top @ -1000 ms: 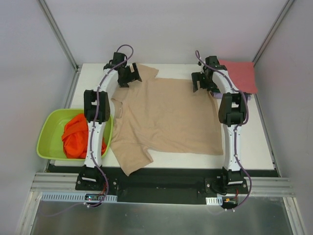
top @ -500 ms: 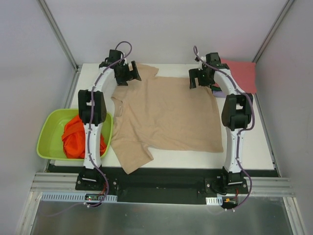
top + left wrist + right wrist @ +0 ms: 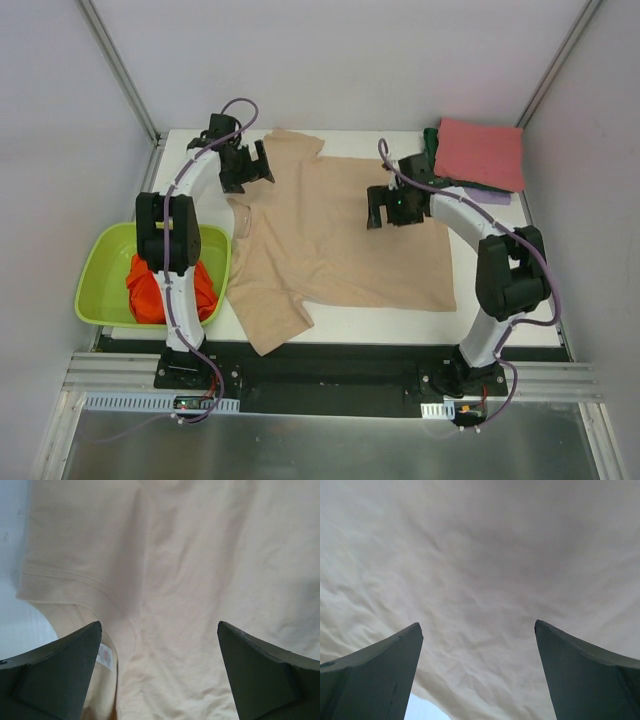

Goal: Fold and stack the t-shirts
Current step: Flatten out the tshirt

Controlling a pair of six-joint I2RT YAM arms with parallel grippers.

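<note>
A beige t-shirt (image 3: 335,245) lies spread flat across the table, its collar on the left and one sleeve hanging toward the near edge. My left gripper (image 3: 250,168) hovers open over the collar area; the collar seam and white label (image 3: 105,656) show by its left finger. My right gripper (image 3: 388,208) hangs open over the shirt's right half, only beige cloth (image 3: 480,565) between its fingers. At the back right corner lies a stack of folded t-shirts: pinkish-red (image 3: 480,153) on top, a dark green edge (image 3: 432,140) and a lavender edge (image 3: 492,196) below. An orange t-shirt (image 3: 150,285) sits crumpled in the basin.
The lime-green basin (image 3: 98,262) stands on the table's front left part beside the left arm. White table surface (image 3: 505,270) shows to the right of the beige shirt. Grey walls enclose the left, back and right sides.
My right gripper has swung from the back right corner toward the middle of the beige shirt, uncovering the folded stack. My left gripper has shifted a little left near the collar. Both stay open.
</note>
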